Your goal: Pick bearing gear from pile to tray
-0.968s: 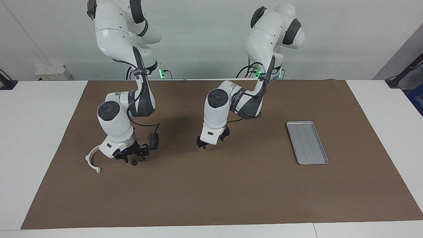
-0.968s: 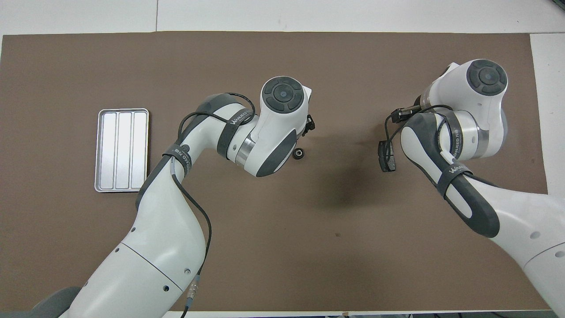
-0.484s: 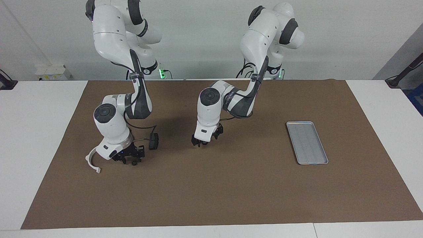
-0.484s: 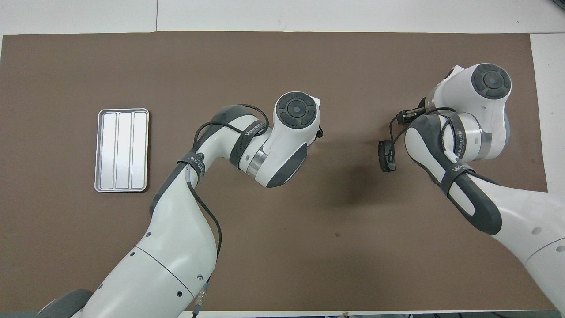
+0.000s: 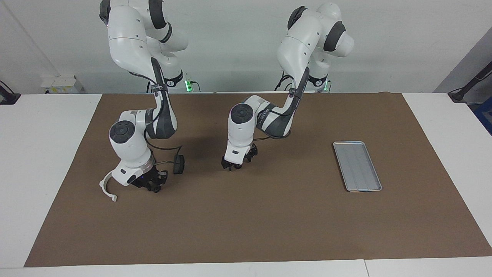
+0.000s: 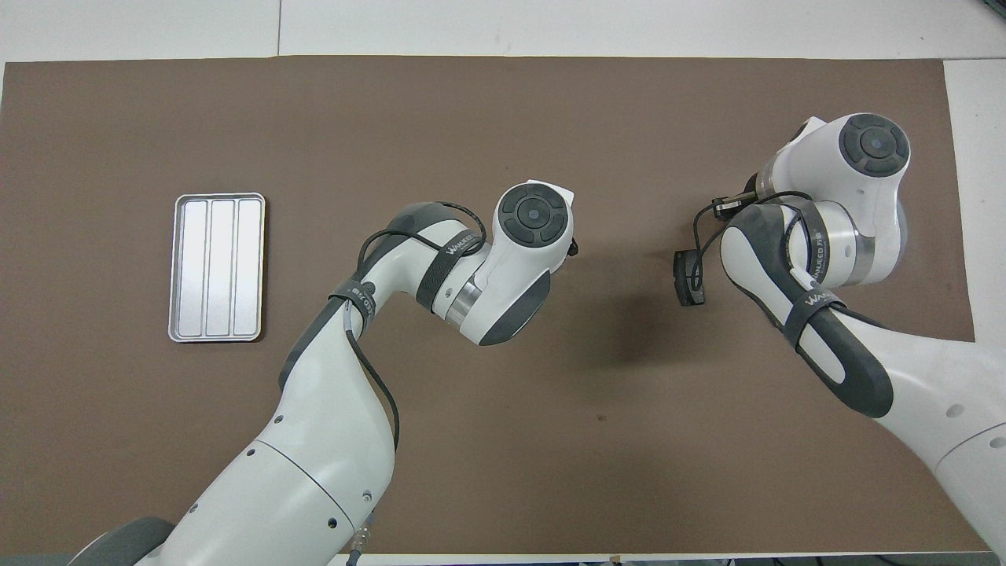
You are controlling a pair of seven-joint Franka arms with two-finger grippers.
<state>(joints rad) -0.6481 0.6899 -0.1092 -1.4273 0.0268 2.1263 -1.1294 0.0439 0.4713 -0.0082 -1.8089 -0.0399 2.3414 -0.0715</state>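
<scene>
Facing view, read as a clock face centred on the brown mat (image 5: 246, 223): the tray (image 5: 357, 165) lies flat at 3 o'clock, toward the left arm's end of the table. The pile of parts sits at 9 o'clock, toward the right arm's end and well apart from the tray.

Right gripper (image 5: 153, 187): lowered to the mat at the pile, fingertips partly open and closing. A dark lump shows at the tips. Whether it is a small black round part or only the fingers cannot be told.

White curved bracket (image 5: 105, 188): lying on the mat at 9 o'clock from the right gripper, just beside it, partly covered by the wrist. Dark pad (image 5: 178, 164): on the mat at 2 o'clock from that gripper, near it and apart from the fingers.

Left gripper (image 5: 233, 166): low over the mat at about 11 o'clock from centre, fingers spread wide. Contact with the mat cannot be judged.

Overhead view: the tray (image 6: 218, 267) appears at 9 o'clock and the dark pad (image 6: 689, 277) at 3 o'clock. Both wrists cover their own fingertips, and the right wrist hides the bracket.
</scene>
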